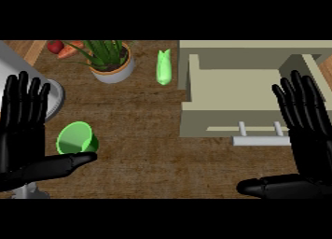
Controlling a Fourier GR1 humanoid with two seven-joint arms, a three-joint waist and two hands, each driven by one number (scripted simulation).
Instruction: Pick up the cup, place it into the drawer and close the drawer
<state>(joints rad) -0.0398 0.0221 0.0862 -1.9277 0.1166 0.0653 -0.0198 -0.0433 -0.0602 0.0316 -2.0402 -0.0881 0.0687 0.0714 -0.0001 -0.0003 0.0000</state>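
Note:
A green cup [76, 138] stands upright on the wooden counter at the left, its mouth facing up. My left hand [18, 140] is open at the left edge, fingers straight up, its thumb tip just below the cup. The beige drawer [232, 119] stands pulled open at the upper right, with a pale handle [259, 139] on its front. My right hand [313, 144] is open at the right edge, fingers up, overlapping the drawer's right side.
A potted plant [111, 60] stands at the back left, with a red and an orange vegetable [64, 48] behind it. A light green vegetable [164, 68] lies left of the drawer. A grey-white appliance [31, 88] fills the far left.

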